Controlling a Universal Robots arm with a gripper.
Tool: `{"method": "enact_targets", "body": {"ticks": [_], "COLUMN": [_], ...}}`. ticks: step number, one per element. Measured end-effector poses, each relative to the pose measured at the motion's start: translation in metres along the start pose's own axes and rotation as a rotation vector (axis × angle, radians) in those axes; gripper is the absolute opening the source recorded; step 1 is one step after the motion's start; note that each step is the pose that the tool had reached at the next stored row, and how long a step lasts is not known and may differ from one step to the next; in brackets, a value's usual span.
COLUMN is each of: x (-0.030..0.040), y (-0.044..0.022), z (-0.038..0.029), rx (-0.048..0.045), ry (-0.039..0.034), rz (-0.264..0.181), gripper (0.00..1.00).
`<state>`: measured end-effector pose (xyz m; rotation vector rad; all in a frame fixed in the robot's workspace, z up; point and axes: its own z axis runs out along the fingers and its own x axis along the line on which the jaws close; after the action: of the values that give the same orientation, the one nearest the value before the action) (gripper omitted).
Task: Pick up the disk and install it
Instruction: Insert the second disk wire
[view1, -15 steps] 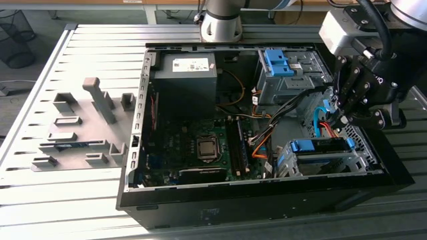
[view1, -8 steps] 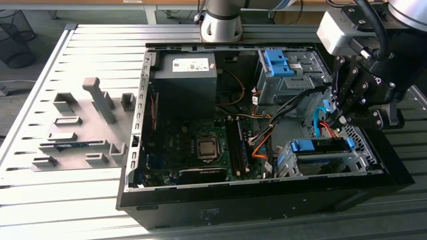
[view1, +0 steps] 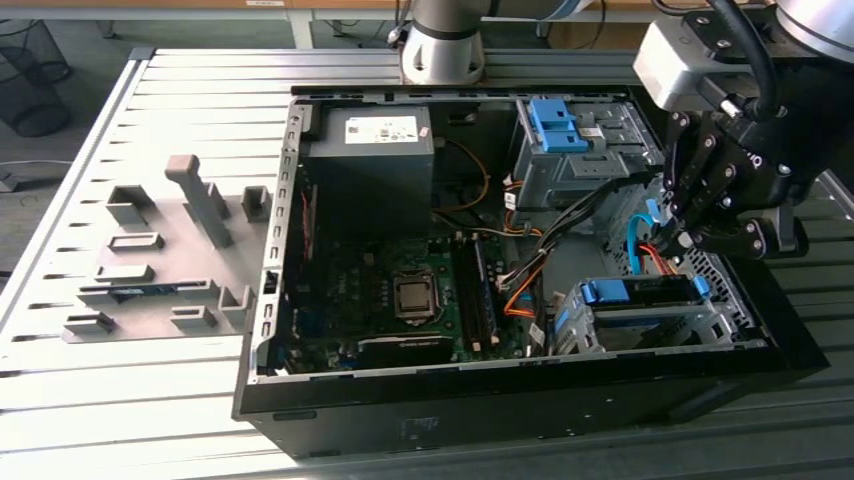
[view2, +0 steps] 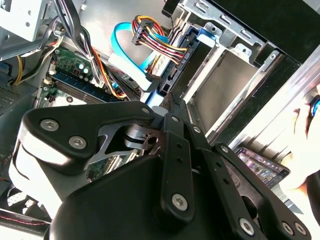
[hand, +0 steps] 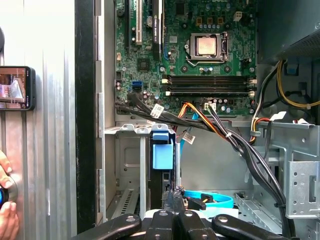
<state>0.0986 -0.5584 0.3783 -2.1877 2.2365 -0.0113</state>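
Note:
The disk sits on edge in the silver drive cage at the front corner of the open computer case, on the exterior view's right. Blue rails run along its edges. In the first wrist view its blue rail sticks up from the cage slot, with the dark disk edge below it. My gripper hangs just above the cage. Its fingers are shut together with nothing between them, and the fingertips are right at the disk's end. The second wrist view shows the gripper beside the disk's dark edge.
A light blue flat cable and a bundle of coloured wires lie close to the fingers. A second cage with a bright blue latch and a dark grey box stand further back. A hand and a phone are beside the case.

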Motion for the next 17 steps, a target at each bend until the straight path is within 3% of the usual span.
{"method": "enact_targets", "body": {"ticks": [7, 17], "x": [-0.0037, -0.0153], "y": [0.0, -0.0006], "z": [-0.0061, -0.0061], "rx": [0.0, -0.0065], "ry": [0.0005, 0.013], "rz": [0.0, 0.0], "gripper": [0.11, 0.11]}}
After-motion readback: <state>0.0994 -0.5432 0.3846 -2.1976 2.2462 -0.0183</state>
